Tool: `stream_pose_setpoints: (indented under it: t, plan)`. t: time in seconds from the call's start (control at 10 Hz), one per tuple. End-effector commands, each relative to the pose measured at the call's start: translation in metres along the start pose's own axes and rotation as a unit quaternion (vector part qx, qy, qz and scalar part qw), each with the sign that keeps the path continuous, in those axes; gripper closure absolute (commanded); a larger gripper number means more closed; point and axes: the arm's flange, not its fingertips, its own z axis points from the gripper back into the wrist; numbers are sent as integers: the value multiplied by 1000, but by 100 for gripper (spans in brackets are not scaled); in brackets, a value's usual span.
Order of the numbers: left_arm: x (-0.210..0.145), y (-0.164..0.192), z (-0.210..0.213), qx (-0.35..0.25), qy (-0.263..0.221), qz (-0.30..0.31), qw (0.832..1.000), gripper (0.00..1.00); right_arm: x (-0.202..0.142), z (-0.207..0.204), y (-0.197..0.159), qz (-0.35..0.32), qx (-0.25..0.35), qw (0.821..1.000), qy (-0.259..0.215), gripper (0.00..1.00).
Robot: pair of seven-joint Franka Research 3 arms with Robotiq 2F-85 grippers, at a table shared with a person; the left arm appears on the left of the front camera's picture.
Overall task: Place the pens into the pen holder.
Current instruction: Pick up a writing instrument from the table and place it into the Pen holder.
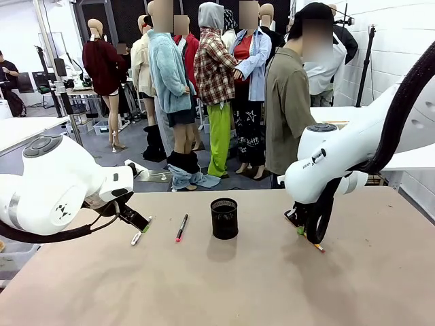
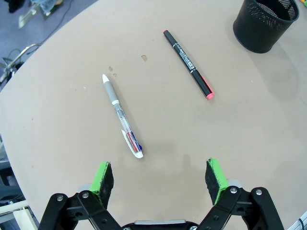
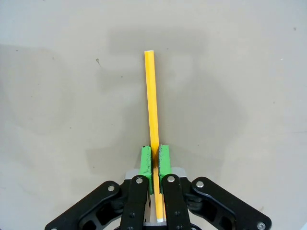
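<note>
1. The surface [image 1: 224, 292] carries one holder and two loose pens. My two arms work over it, and a person stands at its far edge.
2. My right end effector [image 3: 155, 155] is clenched on the yellow pencil [image 3: 151, 105], pinching it near its middle. Part of the shaft runs out ahead of the fingers, low over the surface.
3. I judge this to be the pickup of the first pen. Next I need to lift it, tip the pencil upright, carry it left over the cup's mouth and let go.
4. My left end effector [image 2: 160, 175] is released, jaws wide and holding nothing, hovering just beside the white pen.
5. One black mesh pen holder [image 1: 224, 218] stands upright mid-surface, with no pen sticking out of it.
6. I count three pens. Besides the gripped pencil, the black marker [image 2: 188, 63] lies flat left of the holder. The white pen [image 2: 122, 115] lies flat farther left.
</note>
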Motion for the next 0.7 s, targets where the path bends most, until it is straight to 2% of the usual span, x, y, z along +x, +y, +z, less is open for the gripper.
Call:
stream_pose_setpoints:
  t: [0.0,0.3,0.5,0.6]
  plan:
    - [0,1,0,0,0,1,1000,0,2,-14,-9,12,13,999,36,100]
    - [0,1,0,0,0,1,1000,0,0,6,-6,46,29,998,13,100]
    - [0,1,0,0,0,1,1000,0,-17,44,-8,124,106,986,-44,100]
    - [0,1,0,0,0,1,1000,0,-25,59,-8,168,144,972,-74,100]
